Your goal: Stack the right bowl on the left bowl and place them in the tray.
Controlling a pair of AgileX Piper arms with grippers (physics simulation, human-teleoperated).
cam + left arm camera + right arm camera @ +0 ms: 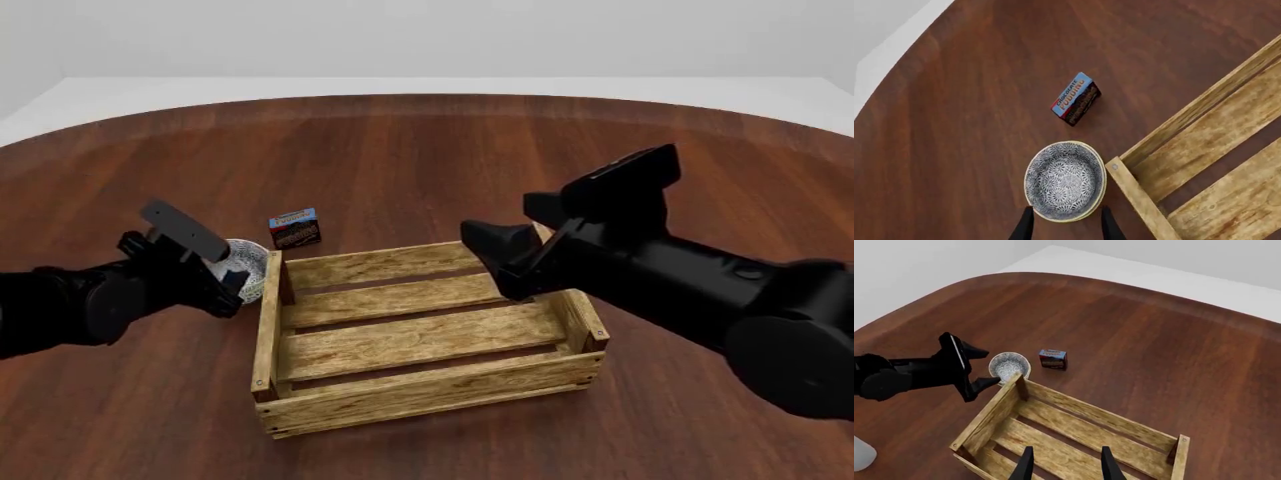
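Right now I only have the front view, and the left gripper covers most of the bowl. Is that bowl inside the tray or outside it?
Observer: Outside. The left wrist view shows the bowl on the table, just beside a corner post of the tray.
Reviewer: Has the left gripper closed on it?
Observer: No. The left gripper is open, with one finger on either side of the bowl's near rim.
Reviewer: Is the right gripper carrying anything?
Observer: No. In the right wrist view, the right gripper is open over the tray's slats with nothing between its fingers.
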